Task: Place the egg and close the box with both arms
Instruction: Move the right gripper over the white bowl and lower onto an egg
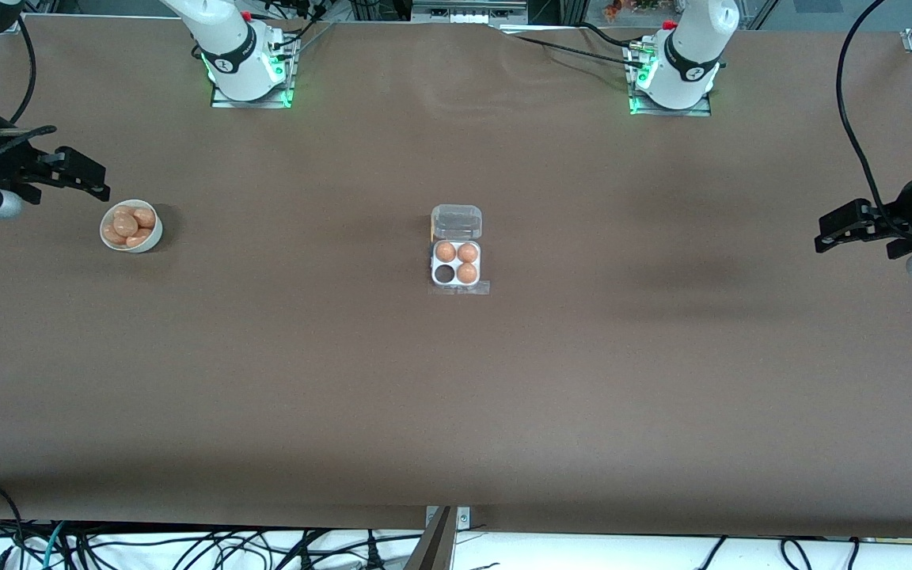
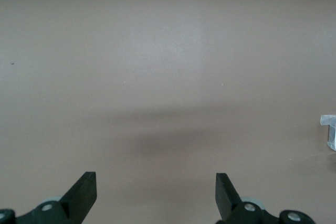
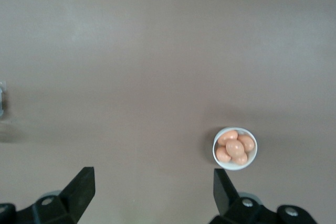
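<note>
1. The right gripper [image 1: 100,184] hung at the right arm's end of the table, beside the white bowl [image 1: 157,231] of eggs, jaws wide apart and empty.
2. The left gripper [image 1: 824,235] waited over bare table at the left arm's end, jaws likewise spread, holding nothing.
3. The box [image 1: 456,283] sat mid-table, well apart from both, lid [image 1: 457,221] open, three cups filled and one empty.
4. The right wrist view showed about five eggs in the bowl; the left wrist view caught only the box's edge.
</note>
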{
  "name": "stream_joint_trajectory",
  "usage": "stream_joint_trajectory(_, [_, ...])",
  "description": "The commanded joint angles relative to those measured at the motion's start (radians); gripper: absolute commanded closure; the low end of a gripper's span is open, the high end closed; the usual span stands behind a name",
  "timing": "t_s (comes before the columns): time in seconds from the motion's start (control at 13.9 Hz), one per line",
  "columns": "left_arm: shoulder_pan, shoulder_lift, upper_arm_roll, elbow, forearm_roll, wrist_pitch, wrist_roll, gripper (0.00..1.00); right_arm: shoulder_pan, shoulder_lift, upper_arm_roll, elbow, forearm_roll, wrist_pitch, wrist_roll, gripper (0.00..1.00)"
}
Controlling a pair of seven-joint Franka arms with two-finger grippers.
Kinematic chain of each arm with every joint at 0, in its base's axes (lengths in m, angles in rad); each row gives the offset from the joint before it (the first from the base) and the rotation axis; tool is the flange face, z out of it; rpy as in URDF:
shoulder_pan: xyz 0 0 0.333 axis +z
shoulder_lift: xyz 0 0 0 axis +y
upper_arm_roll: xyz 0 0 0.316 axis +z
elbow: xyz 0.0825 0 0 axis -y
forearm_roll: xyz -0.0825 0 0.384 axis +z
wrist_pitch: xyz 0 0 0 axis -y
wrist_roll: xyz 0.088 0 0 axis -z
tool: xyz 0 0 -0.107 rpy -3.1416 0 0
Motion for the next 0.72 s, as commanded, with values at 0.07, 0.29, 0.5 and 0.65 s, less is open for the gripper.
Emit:
stream_joint_trajectory(0.07, [-0.006, -0.003, -0.002, 0.013, 0.014, -0.007, -0.009, 0.0, 0.012, 0.068, 0.001, -0.002, 0.003, 0.047, -0.004, 0.0])
stream_joint_trajectory(0.29, [-0.006, -0.003, -0.002, 0.013, 0.013, -0.007, -0.009, 0.0, -0.005, 0.18, -0.007, 0.003, 0.0, 0.048, 0.0, 0.0])
stream_joint_trajectory(0.5, [-0.003, -0.003, -0.002, 0.013, 0.013, -0.007, -0.009, 0.0, -0.081, 0.232, -0.027, -0.023, -0.018, 0.088, 0.004, 0.0])
stream_joint_trajectory(0.65, [-0.003, -0.003, -0.002, 0.013, 0.013, -0.007, -0.009, 0.0, -0.092, 0.196, -0.076, -0.153, -0.017, 0.155, 0.004, 0.0])
